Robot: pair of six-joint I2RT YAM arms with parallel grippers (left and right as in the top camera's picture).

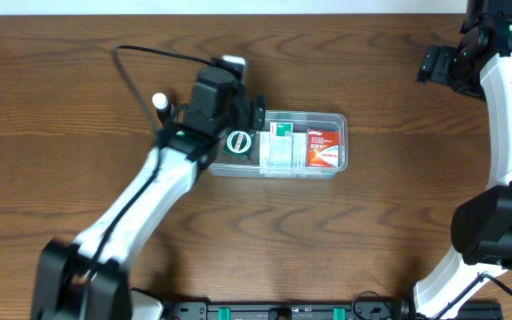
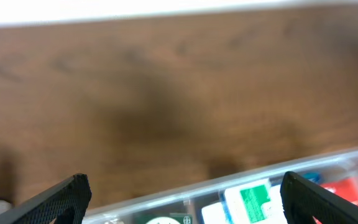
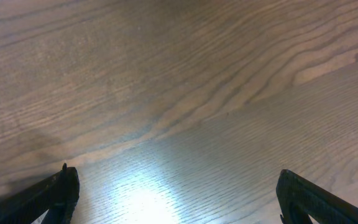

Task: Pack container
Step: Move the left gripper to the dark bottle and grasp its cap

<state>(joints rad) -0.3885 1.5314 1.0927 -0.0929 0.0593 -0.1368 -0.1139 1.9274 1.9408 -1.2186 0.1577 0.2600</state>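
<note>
The clear container lies in the middle of the table. Inside it are a small dark-green box with a round white emblem at the left end, a white-and-green box in the middle and a red box at the right. My left gripper hovers over the container's left end, open and holding nothing. In the left wrist view its gripper spans the container rim, with the white-and-green box and the red box below. My right gripper is far off at the back right; seen in its wrist view, the gripper is open over bare wood.
A small white-capped object stands just left of the left arm. A black cable runs across the back left of the table. The right arm's white links run down the right edge.
</note>
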